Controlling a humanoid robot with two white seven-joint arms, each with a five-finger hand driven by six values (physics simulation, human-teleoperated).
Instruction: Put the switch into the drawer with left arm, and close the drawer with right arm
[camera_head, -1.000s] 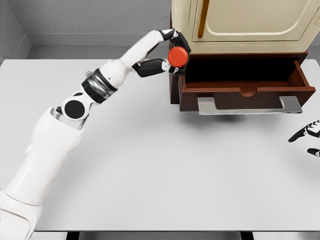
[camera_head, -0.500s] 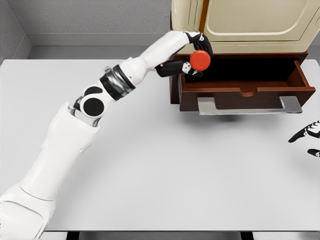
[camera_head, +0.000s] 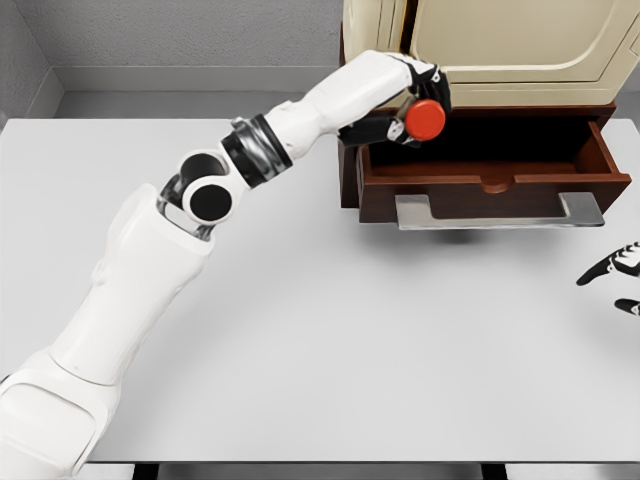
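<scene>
The switch (camera_head: 427, 119) shows as a round red button held in my left hand (camera_head: 418, 108), whose dark fingers are shut around it. It hangs above the left part of the open brown drawer (camera_head: 487, 180), just inside the drawer's left wall. The drawer is pulled out from under a cream cabinet and has a grey metal handle (camera_head: 498, 211) along its front. My left arm reaches across the table from the lower left. My right hand (camera_head: 614, 274) shows only at the right edge, low over the table, its dark fingers spread and holding nothing.
The cream cabinet (camera_head: 500, 45) with a door stands on the brown drawer unit at the back. The white table (camera_head: 330, 330) runs to the front edge. A grey wall lies behind.
My left arm has carried the switch rightward, from beside the drawer's left corner to over its inside. The right hand has stayed in place.
</scene>
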